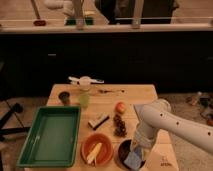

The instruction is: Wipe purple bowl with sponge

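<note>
Wooden rectangular table (145,95) fills the lower centre of the frame. Large green plastic tray (51,135) at lower left. My white arm (172,125) enters from lower right and bends down to the bottom centre. Round orange bowl (97,149) with yellow pieces sits just left of the round dark purple bowl (123,150) at the bottom edge. My gripper (136,152) is down inside the purple bowl, with the small light blue sponge (133,160) under it. How far my jaws are open I cannot tell. Red apple (120,107) above, mid-table.
</note>
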